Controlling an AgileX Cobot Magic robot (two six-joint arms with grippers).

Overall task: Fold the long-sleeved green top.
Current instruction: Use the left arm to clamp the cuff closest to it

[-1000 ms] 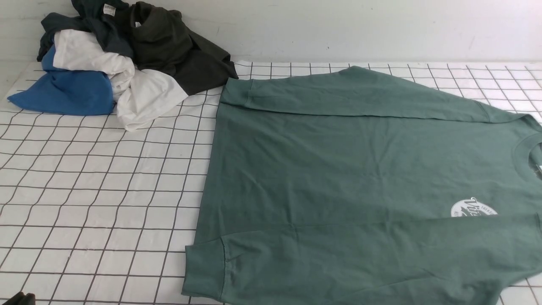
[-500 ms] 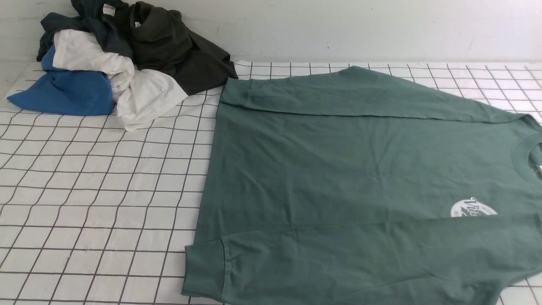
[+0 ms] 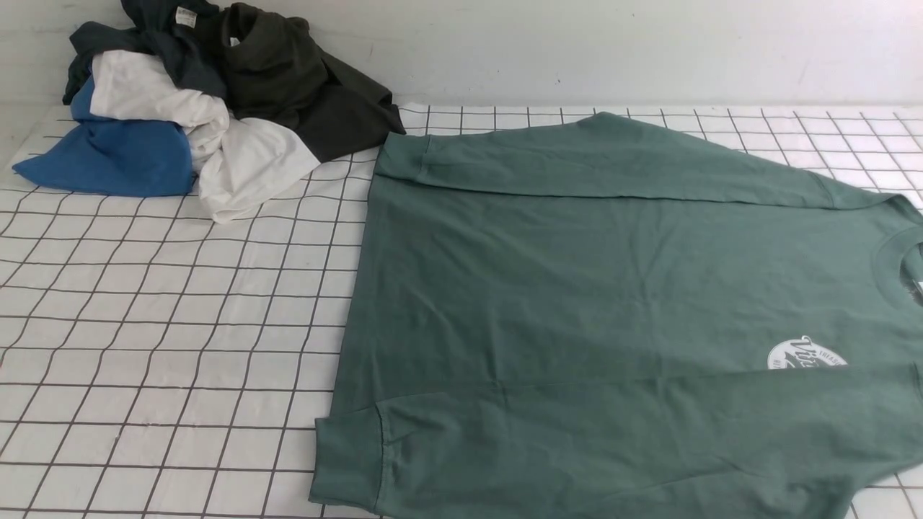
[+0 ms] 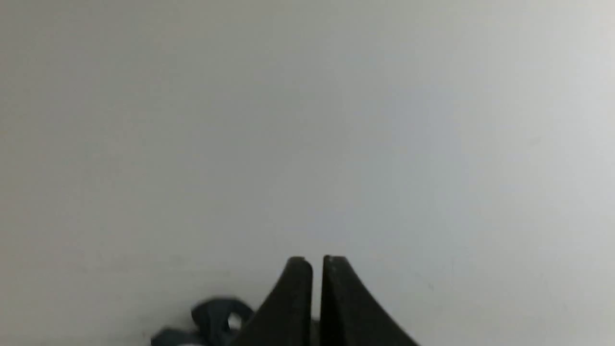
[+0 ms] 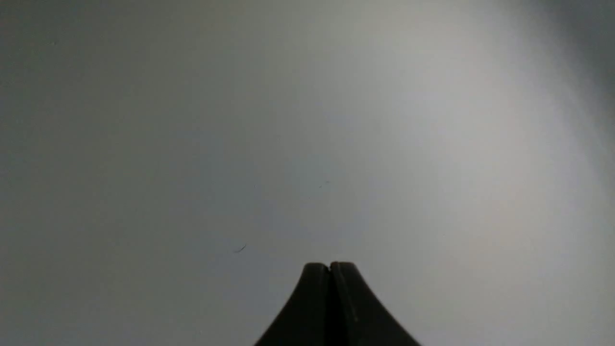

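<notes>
While the left gripper and right gripper hang closed and empty, the green long-sleeved top lies flat on the gridded table, sleeves folded inward; folding its body probably follows, needing grips on its hem.

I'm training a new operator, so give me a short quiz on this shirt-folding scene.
1. True or false: a gripper is holding the green top.
2. Where is the pile of clothes? A far left of the table, B far right, C near right.
3. What partly covers the white logo?
Key: 1 false, the left gripper and right gripper are shut and empty. 2 A. 3 the near sleeve.
</notes>
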